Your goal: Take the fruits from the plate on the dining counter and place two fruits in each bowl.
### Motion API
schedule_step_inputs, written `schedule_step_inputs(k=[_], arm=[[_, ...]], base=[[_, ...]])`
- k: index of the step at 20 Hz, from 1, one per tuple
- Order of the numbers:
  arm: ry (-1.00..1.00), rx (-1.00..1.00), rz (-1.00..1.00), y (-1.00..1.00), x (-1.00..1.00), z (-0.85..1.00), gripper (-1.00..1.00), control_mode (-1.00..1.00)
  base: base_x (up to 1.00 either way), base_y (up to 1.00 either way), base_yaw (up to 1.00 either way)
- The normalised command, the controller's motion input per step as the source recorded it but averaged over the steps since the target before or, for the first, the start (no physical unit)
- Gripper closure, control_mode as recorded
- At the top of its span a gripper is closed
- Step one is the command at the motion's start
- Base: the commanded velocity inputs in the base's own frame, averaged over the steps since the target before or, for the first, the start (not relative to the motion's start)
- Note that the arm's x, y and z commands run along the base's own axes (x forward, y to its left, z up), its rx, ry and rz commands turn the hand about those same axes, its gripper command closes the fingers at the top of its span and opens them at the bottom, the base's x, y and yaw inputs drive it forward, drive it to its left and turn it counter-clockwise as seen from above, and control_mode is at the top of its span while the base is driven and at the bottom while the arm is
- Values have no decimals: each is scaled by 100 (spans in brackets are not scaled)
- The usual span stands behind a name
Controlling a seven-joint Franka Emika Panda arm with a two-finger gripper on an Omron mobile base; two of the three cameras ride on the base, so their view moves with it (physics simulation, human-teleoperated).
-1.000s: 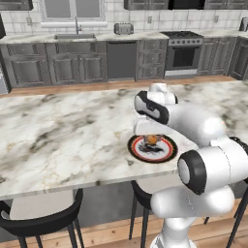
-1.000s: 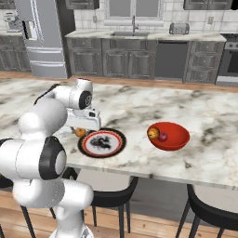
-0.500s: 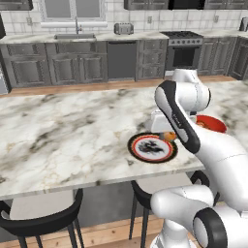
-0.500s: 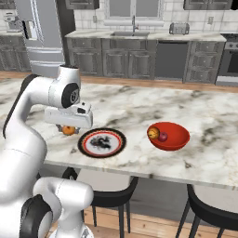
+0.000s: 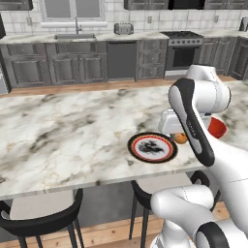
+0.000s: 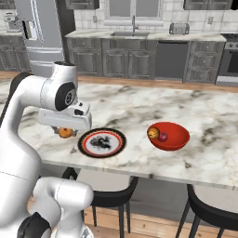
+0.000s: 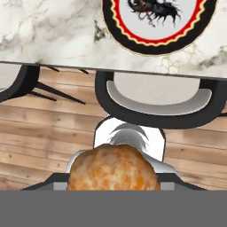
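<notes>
Carrying an orange fruit (image 5: 181, 138) beside the patterned plate (image 5: 152, 147) in the left base view. In the right base view, the red bowl (image 6: 169, 135) holds two fruits. In the hand view, the gripper (image 7: 113, 179) clamps the fruit; next, probably find the other bowl.

You have lots of bare dining counter (image 5: 63, 131) to move over. The plate (image 6: 102, 142) and red bowl (image 6: 169, 136) sit in your way.
</notes>
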Motion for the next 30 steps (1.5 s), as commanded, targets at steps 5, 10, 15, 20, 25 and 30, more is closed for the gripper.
schedule_step_inputs(k=[5, 10, 15, 20, 25, 30], arm=[[0, 0, 0, 0, -1, 0, 100, 100], [0, 0, 0, 0, 0, 0, 100, 100], [0, 0, 0, 0, 0, 0, 100, 100], [0, 0, 0, 0, 0, 0, 100, 100], [0, 0, 0, 0, 0, 0, 100, 100], [0, 0, 0, 0, 0, 0, 100, 100]], base=[[-27, -27, -4], [-48, -100, -21], [-27, -100, -16], [0, -100, -6], [15, -100, -1], [56, -100, 6]])
